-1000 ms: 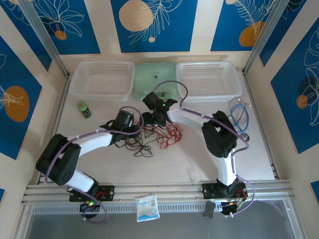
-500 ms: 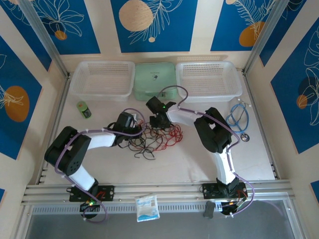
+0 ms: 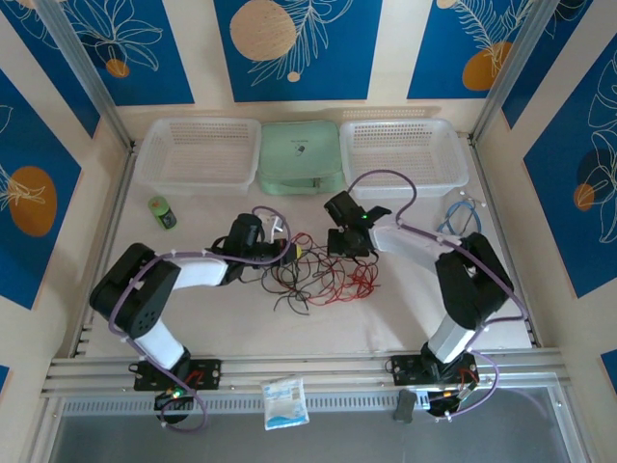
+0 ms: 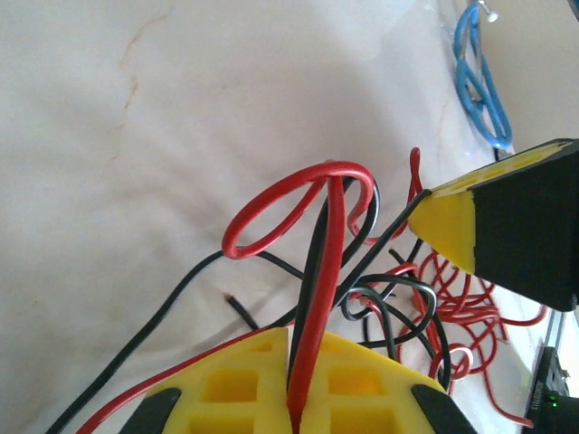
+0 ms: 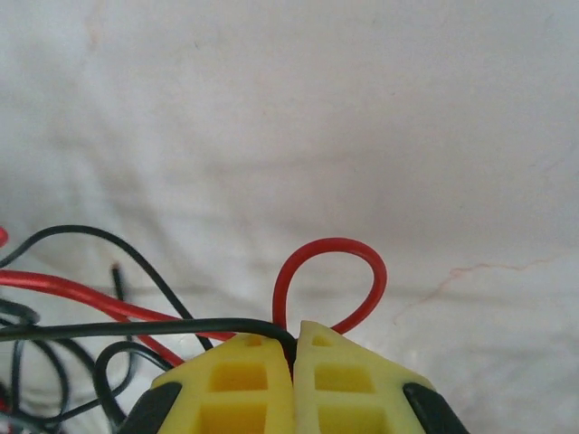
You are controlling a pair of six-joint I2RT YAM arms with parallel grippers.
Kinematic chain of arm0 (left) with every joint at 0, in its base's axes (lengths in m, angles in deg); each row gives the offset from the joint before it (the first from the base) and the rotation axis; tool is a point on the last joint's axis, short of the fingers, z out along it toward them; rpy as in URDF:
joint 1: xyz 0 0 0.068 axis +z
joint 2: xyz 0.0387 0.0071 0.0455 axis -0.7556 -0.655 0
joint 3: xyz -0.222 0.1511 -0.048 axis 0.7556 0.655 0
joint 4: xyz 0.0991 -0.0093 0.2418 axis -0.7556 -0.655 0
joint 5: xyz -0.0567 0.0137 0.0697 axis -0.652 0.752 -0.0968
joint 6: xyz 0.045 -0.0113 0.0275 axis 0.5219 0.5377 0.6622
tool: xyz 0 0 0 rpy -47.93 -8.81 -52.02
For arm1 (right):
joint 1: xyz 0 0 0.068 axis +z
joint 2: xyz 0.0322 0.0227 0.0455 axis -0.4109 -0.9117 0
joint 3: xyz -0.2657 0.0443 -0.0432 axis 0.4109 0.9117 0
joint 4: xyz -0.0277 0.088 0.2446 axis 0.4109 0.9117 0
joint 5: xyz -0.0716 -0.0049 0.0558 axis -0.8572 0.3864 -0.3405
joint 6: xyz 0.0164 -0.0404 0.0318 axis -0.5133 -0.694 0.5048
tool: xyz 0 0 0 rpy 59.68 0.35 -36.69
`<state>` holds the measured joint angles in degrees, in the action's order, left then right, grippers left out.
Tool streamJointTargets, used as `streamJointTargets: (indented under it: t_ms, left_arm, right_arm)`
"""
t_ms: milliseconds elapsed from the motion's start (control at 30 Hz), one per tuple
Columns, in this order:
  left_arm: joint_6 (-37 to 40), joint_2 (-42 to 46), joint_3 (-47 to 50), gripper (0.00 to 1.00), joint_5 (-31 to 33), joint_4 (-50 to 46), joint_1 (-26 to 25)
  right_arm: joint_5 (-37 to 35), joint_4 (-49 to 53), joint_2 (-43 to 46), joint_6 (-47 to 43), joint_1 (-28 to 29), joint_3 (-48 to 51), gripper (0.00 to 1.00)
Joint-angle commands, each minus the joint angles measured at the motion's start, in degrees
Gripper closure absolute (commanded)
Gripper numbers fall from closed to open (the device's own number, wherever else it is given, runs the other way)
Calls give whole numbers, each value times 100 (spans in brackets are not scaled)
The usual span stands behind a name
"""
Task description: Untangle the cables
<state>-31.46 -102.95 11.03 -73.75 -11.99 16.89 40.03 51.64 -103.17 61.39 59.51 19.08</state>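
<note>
- Lay in a red-and-black heap as the cables [image 3: 323, 275], mid-scene, slightly near.
- Gripped from left and right, likely so as to draw the knot apart.
- Clamped tight with the left gripper [image 4: 291, 362] on one red and one black strand.
- Pinched closed with the right gripper [image 5: 294, 348] on a red loop and a black strand.

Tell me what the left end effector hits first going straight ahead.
The left end effector meets its own clamped red cable loop, then probably bare table; the right end effector looks off-line.
</note>
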Motion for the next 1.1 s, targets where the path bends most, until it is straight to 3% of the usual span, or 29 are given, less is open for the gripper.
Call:
streamJointTargets:
  t_ms: [0, 100, 267, 367, 533, 633, 900, 1067]
  left_arm:
    - [470, 528, -178, 96, 901, -1263, 143]
    - [732, 839, -377, 82, 1528, -2011, 142]
    - [914, 1077, -568, 75, 2149, -2667, 143]
    - [938, 1090, -606, 66, 2207, -2812, 142]
    - [925, 1133, -579, 39, 1983, -2771, 117]
    - [998, 1113, -596, 30, 1811, -2780, 16]
    - [888, 535, -750, 28, 1730, -2781, -646]
    - [746, -11, -1073, 30, 1905, -2797, -1068]
  right_arm:
    - [-678, 606, 415, -83, -440, 242, 100]
    - [-598, 697, 740, -109, -577, 325, 100]
    - [-563, 937, 1296, -97, -727, 508, 100]
    - [-456, 1017, 1714, -85, -815, 681, 100]
    - [153, 940, 2363, -60, -1086, 1033, 100]
    - [554, 778, 2593, 20, -1279, 1240, 100]
    - [166, 1194, 2296, 398, -1371, 1486, 98]
    - [-187, 1522, 2354, 557, -1355, 1722, 76]
